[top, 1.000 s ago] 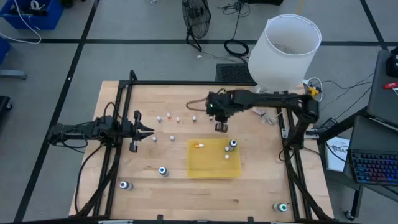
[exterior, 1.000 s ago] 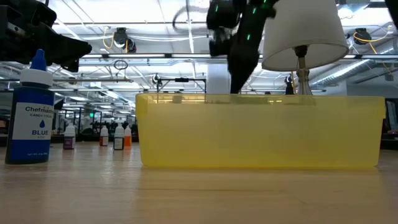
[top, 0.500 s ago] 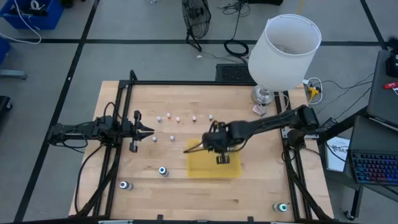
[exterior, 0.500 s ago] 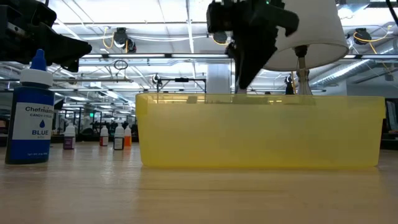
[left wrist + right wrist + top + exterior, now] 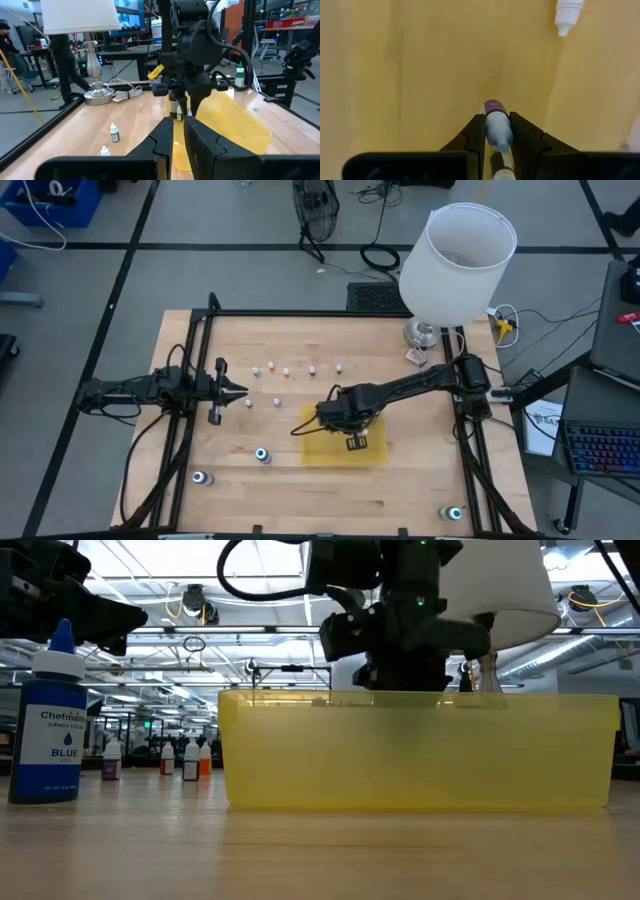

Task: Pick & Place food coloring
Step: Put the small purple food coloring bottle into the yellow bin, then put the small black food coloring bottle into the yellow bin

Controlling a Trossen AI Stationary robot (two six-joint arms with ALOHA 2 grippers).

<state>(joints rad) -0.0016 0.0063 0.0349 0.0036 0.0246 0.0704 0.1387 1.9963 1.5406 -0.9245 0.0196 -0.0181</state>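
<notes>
My right gripper (image 5: 495,137) is down inside the flat yellow translucent plastic tray (image 5: 375,452), clenched on a small whitish dropper bottle with a purple label (image 5: 496,125) — the bottle sits between my two dark fingers (image 5: 475,131), its cap pointing back toward my wrist. In the right wrist view another small white dropper bottle (image 5: 567,14) lies on the tray floor, well apart from the one I hold. From above, my right arm reaches across the light wooden desk (image 5: 290,480) to the tray near the desk's middle.

My left gripper (image 5: 240,392) waits over the left side of the desk, fingers slightly apart, holding nothing. Just beside it stands one tiny white bottle (image 5: 276,400), and a row of tiny whitish bottles (image 5: 286,370) stands farther back. Nearer the front edge stand larger dark bottles with teal-white round tops (image 5: 262,454) — one of them, a blue bottle labelled BLUE (image 5: 50,730), fills the left of the low view. A white lamp shade (image 5: 457,260) stands at the desk's far right corner.
</notes>
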